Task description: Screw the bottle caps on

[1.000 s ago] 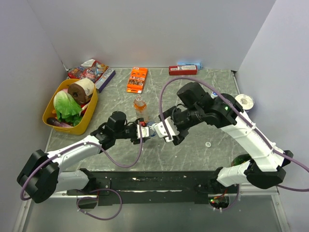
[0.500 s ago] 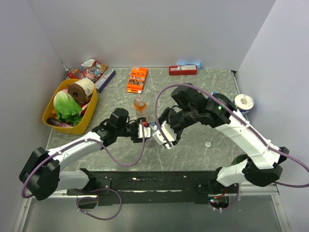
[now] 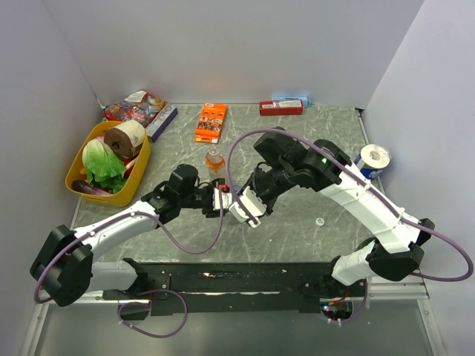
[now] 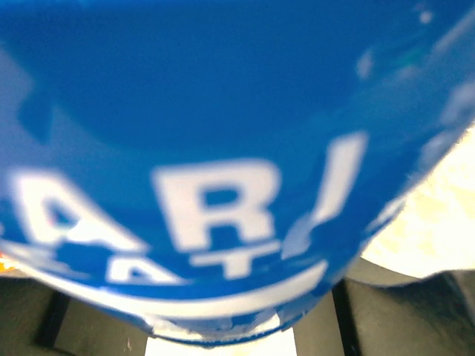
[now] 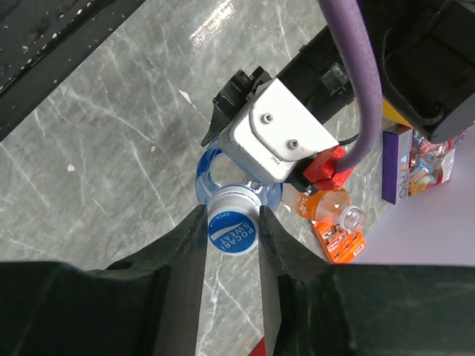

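My left gripper (image 3: pixel 220 199) is shut on a clear bottle with a blue label (image 5: pixel 204 172). The label fills the left wrist view (image 4: pixel 223 148), with a dark finger (image 4: pixel 404 311) beside it. My right gripper (image 3: pixel 245 208) is right over that bottle. Its fingers are shut on a blue and white bottle cap (image 5: pixel 232 228) that sits on the bottle's neck. The orange bottle (image 3: pixel 215 160) stands uncapped just behind; it also shows in the right wrist view (image 5: pixel 330 209). A small whitish cap (image 3: pixel 320 221) lies on the table to the right. A white roll in a blue wrapper (image 3: pixel 373 157) sits at the far right.
A yellow basket (image 3: pixel 76 167) with lettuce and a brown roll stands at the left. Snack packs (image 3: pixel 137 109), a flat orange box (image 3: pixel 211 122) and a red box (image 3: pixel 280 108) lie along the back wall. Purple cables loop over both arms.
My right gripper has closed on the cap over the bottle in the left gripper. The roll at the far right has come further into view. The left arm has barely moved.
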Available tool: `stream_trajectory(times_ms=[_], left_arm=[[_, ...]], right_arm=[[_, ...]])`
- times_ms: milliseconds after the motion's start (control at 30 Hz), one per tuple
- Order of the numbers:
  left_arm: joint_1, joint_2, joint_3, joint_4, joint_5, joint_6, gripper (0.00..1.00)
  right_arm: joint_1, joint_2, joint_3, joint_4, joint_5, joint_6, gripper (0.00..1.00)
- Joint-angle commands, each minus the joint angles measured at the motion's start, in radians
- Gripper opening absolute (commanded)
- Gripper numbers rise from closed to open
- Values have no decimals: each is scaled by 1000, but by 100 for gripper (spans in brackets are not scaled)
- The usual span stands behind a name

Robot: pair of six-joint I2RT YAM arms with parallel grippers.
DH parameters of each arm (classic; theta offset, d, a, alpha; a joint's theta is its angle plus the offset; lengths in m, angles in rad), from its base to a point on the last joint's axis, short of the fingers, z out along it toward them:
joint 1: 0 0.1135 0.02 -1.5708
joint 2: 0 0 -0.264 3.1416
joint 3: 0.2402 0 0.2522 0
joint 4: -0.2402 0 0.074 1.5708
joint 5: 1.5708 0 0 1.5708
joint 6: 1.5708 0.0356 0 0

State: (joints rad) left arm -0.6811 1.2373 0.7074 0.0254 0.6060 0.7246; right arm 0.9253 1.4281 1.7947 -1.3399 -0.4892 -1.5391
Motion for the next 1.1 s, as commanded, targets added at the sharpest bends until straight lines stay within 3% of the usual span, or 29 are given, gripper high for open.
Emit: stream_trajectory(times_ms=[0,133,333,600,767,900,1067], left_arm=[[3,-2,37,85,37,-43,1],[3,-7,37,163,11,-164,1],[2,-21,26,301,-86,-350,1],[-18,-41,0,340,-179,-375,1],[-31,-35,-5,349,-297,-373,1],[-34,-24,-14,326,-333,-366,1],[-34,-29,-34,288,-312,-364,1]], right_arm=[[4,8,23,-24,18,26,26],[-26,29,5,34,26,169,14],[-143,182,167,29,-21,557,9],[-212,331,356,-33,-77,839,5],[-227,466,506,-166,-135,1071,4],[-223,434,480,-111,-80,1177,6],[-269,463,740,-101,-71,1260,21]])
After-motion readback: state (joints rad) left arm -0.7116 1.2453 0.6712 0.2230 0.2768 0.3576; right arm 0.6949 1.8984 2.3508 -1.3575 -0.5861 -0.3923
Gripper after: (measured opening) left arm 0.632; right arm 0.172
